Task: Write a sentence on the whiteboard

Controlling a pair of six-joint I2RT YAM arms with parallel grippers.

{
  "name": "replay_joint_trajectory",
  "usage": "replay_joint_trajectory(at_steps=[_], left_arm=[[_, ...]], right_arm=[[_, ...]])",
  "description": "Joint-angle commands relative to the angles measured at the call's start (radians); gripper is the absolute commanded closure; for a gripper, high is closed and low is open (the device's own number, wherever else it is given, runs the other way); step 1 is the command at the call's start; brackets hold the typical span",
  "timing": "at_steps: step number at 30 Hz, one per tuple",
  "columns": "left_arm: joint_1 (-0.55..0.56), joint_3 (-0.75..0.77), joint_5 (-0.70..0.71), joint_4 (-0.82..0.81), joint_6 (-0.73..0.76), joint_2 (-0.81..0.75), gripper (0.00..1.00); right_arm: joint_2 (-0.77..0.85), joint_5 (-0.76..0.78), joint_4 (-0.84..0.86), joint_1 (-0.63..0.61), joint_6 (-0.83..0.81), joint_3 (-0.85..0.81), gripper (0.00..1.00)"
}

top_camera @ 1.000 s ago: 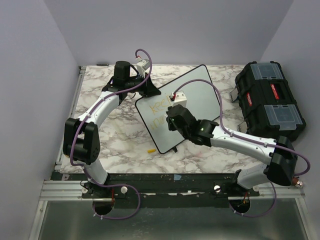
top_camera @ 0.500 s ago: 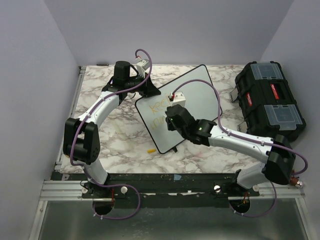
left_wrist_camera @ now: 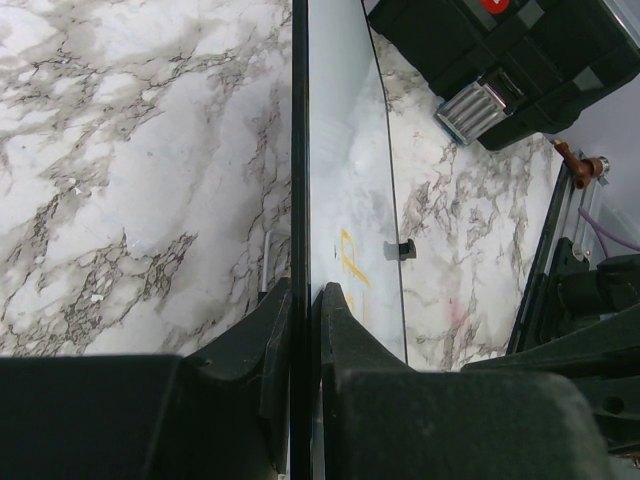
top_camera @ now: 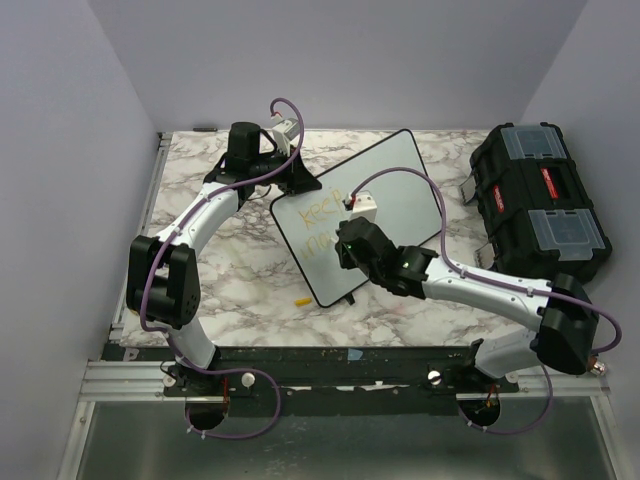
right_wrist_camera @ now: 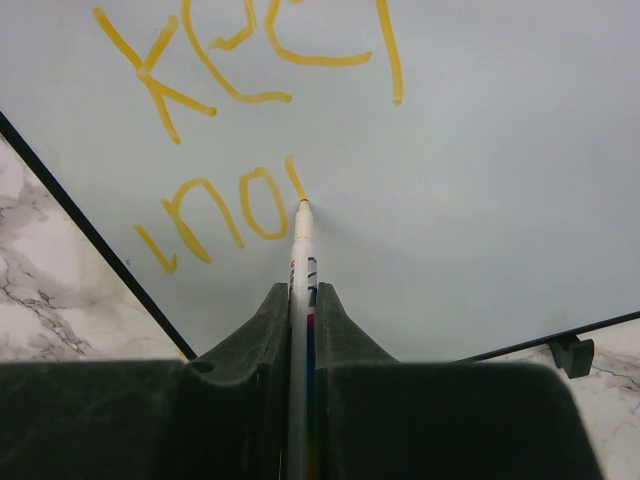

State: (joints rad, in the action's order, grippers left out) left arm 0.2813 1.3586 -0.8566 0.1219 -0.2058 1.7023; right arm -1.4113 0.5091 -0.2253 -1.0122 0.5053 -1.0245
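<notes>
The whiteboard (top_camera: 385, 185) lies tilted on the marble table, white with a thin black rim. My left gripper (left_wrist_camera: 303, 300) is shut on its far-left edge (left_wrist_camera: 299, 150), seen edge-on in the left wrist view. My right gripper (right_wrist_camera: 302, 295) is shut on a white marker (right_wrist_camera: 301, 250), whose tip touches the whiteboard (right_wrist_camera: 480, 180) at the foot of a short new stroke. The sentence (right_wrist_camera: 250, 60) reads "keep" in yellow-orange, with a second line (right_wrist_camera: 215, 215) begun beneath it. From above, the right gripper (top_camera: 345, 245) hovers over the board's near half beside the sentence (top_camera: 322, 228).
A black toolbox (top_camera: 538, 200) stands at the right of the table, also seen in the left wrist view (left_wrist_camera: 500, 60). A small yellow cap (top_camera: 301, 300) lies on the marble just left of the board's near corner. Purple walls close in the table.
My right gripper has shifted slightly right and nearer along the second line, and more yellow strokes have appeared there. The left arm has held still on the board's edge.
</notes>
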Motion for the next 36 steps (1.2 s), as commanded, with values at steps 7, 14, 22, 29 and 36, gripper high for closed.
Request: replay_joint_trajectory(at_steps=[7,14,22,29,36], left_arm=[[0.032,-0.034,-0.044,0.057,0.118,0.016,1.0],[0.032,-0.03,-0.044,0.058,0.117,0.02,1.0],[0.032,-0.029,-0.042,0.059,0.115,0.019,1.0],[0.031,-0.03,-0.042,0.059,0.117,0.018,1.0],[0.03,-0.032,-0.044,0.061,0.118,0.016,1.0]], right_arm=[[0.004,-0.026,-0.02,0.006,0.034,0.04,0.99],[0.003,-0.023,-0.025,0.006,0.032,0.032,0.99],[-0.012,0.005,-0.032,0.006,0.019,-0.001,0.99],[-0.036,0.029,-0.039,0.007,-0.003,-0.051,0.99],[-0.069,0.043,-0.04,0.018,-0.018,-0.097,0.99]])
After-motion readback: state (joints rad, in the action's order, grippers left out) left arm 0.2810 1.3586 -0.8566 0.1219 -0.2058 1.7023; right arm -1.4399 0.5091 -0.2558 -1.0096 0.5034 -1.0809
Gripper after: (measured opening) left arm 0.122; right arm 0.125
